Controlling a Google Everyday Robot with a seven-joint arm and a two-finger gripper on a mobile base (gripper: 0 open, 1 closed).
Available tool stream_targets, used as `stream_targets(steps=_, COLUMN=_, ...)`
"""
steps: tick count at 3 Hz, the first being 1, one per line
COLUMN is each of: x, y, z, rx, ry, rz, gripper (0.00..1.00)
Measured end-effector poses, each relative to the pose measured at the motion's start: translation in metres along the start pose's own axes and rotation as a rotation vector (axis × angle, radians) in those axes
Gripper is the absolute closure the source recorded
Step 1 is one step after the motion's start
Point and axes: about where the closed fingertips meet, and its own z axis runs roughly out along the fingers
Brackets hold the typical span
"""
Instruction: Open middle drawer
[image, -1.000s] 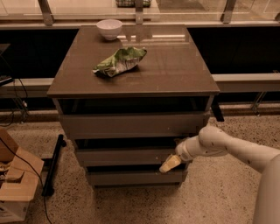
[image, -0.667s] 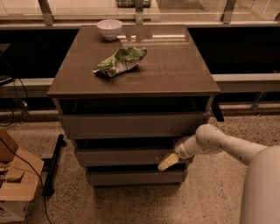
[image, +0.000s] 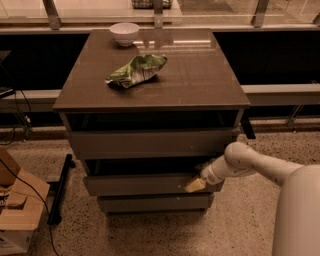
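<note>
Claw (image: 195, 184) rests at the 3 o'clock end of the middle drawer (image: 142, 184), its yellowish tip against the upper edge of that front. The white arm (image: 250, 165) reaches in from the 4 o'clock side. The claw is spread rather than pinched, but how wide, and whether it is closing, I cannot tell. The fronts have no handles, so the top lip is probably the only place to catch hold, which would explain this placing.

The middle drawer lies between the taller top drawer (image: 150, 144) and the narrower bottom drawer (image: 152, 202), with a dark band above its front. How far out it stands is hard to judge, so the pull looks begun at most, not finished. Hooked so far off centre, the drawer may skew on its runners, and a straight pull towards 6 o'clock would suit best.

On the tabletop (image: 200, 85) a crumpled green bag (image: 136, 71) lies near the middle and a white bowl (image: 124, 33) stands at 11 o'clock, both well clear of the work.
</note>
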Motion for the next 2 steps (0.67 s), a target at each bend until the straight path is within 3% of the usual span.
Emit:
stream_targets(steps=1, x=-0.0026, y=0.0006, z=-0.0036, rx=0.000, ry=0.000, rz=0.000, gripper=0.62)
stream_targets(steps=2, x=-0.0026, y=0.0006, z=-0.0036, rx=0.000, ry=0.000, rz=0.000, gripper=0.66)
